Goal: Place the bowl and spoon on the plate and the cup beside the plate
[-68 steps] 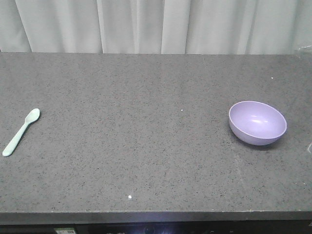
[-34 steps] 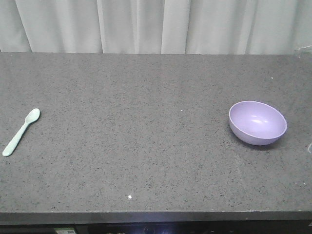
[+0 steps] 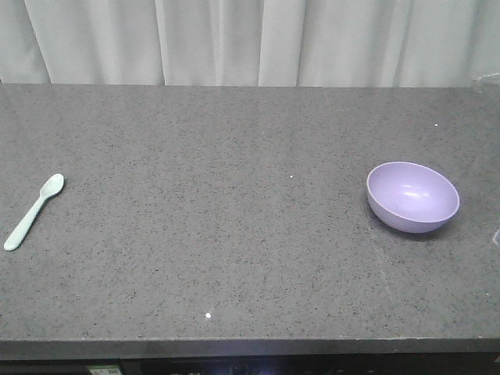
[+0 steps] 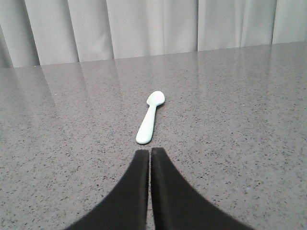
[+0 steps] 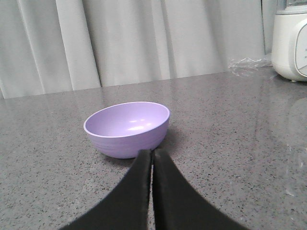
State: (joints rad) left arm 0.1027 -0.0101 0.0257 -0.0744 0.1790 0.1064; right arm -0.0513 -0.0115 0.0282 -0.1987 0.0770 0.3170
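Spoon (image 4: pixel 149 120) lies before clenched left hand (image 4: pixel 149 153), bowl (image 5: pixel 127 128) before clenched right hand (image 5: pixel 152 154).

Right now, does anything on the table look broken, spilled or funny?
Nothing is broken or spilled. The bowl stands upright and empty at the right, and the spoon lies flat far off at the left. One odd thing: no plate or cup shows in any view.

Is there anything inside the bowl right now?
Nothing: the bowl shows only its bare lavender inside, with a light glare. The right wrist view hides its near inner wall behind the rim.
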